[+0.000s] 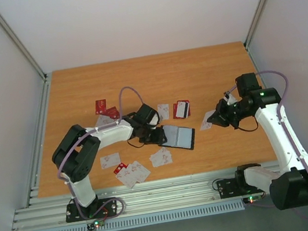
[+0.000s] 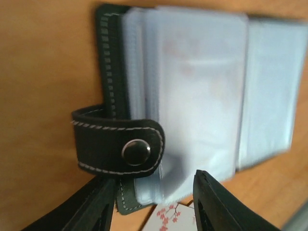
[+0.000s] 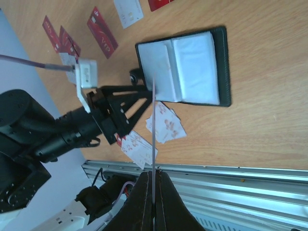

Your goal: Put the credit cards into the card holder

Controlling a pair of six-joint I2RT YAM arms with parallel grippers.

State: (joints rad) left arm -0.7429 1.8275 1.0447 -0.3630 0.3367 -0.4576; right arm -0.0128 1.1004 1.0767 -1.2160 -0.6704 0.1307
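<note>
The card holder [image 1: 181,137] lies open on the counter [image 1: 206,72], near its middle, pale sleeves facing up. In the left wrist view its strap [image 2: 118,147] with a metal snap [image 2: 135,151] is folded over the black cover edge.

The left hand [image 1: 156,135] sits at the left edge of the holder. Its jaws are apart, one on each side of the strap end. Contact with the holder cannot be confirmed.

The right hand [image 1: 212,119] is to the right of the holder and apart from it. It is clenched on the held card [image 3: 153,134], which appears edge-on between the fingertips in the right wrist view.

Loose credit cards [image 1: 132,173] lie flat around the holder:
- white cards with red marks near the front edge, one [image 1: 161,158] just beside the holder;
- red cards [image 1: 101,106] behind the left arm;
- a card with a dark stripe [image 1: 181,109] behind the holder.
</note>
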